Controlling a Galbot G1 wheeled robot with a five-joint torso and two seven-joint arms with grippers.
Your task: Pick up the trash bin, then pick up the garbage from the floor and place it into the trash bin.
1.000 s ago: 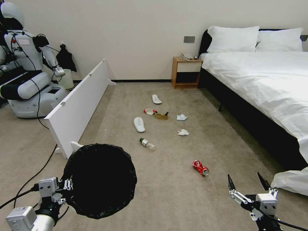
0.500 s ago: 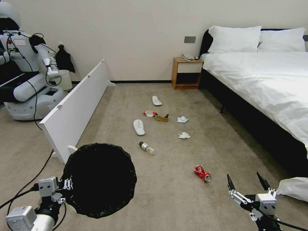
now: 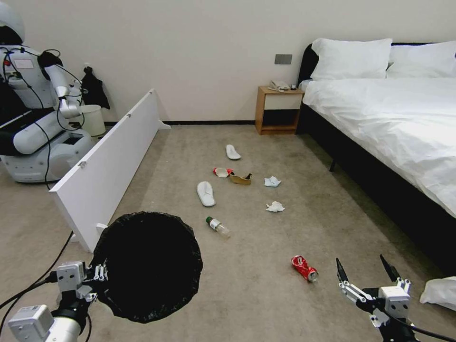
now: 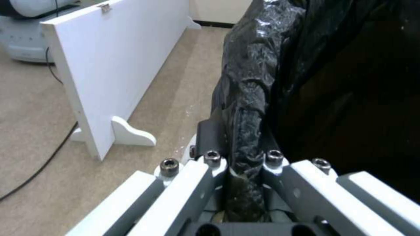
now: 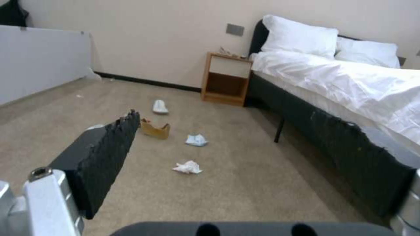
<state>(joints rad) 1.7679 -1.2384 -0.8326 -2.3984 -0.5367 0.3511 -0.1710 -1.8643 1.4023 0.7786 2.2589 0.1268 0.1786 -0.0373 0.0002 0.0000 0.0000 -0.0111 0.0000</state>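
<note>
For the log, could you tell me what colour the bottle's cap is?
Green; the bottle shows best in the head view.

No readable text from my seat. The crushed red can (image 3: 304, 268), on the carpet just left of my right gripper's (image 3: 363, 266) spread jaws, has white markings I can't make out. The bottle (image 3: 218, 226) label further ahead is blank to me, wall plate (image 3: 283, 59) too
</note>
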